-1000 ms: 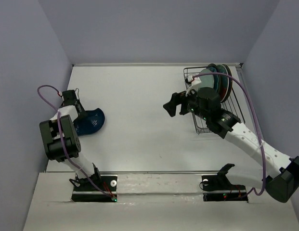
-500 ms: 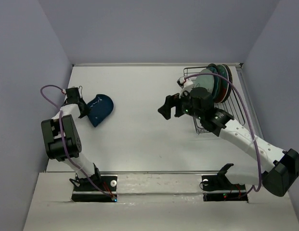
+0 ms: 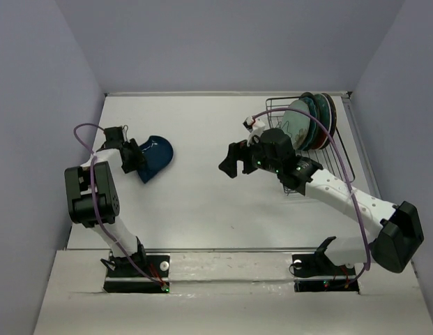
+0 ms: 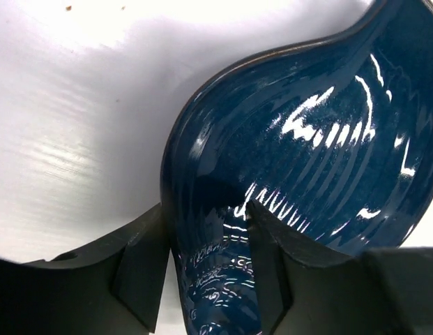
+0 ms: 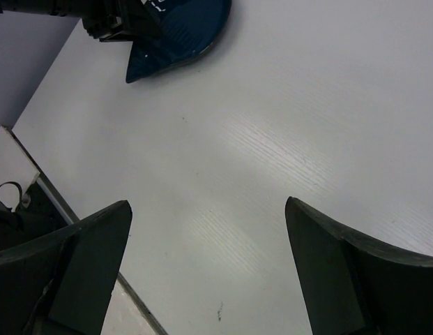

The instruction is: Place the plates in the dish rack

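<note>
My left gripper (image 3: 137,159) is closing around the rim of a glossy dark blue plate (image 3: 155,156) on the table at the left. In the left wrist view the ribbed blue plate (image 4: 314,160) fills the frame, its rim between my still-open fingers (image 4: 143,265). My right gripper (image 3: 232,160) is open and empty over the table's middle, pointing left. The blue plate also shows in the right wrist view (image 5: 185,31). The black wire dish rack (image 3: 335,157) stands at the back right with several plates (image 3: 307,122) upright in it.
The left arm's purple cable (image 3: 87,132) loops beside the left wall. The right arm's cable (image 3: 359,181) arcs over the rack. The table's near edge and arm bases (image 3: 136,272) run along the bottom.
My left gripper has pushed the dark blue plate along the table to the right. My right gripper has moved left, away from the rack, toward the table's middle.
</note>
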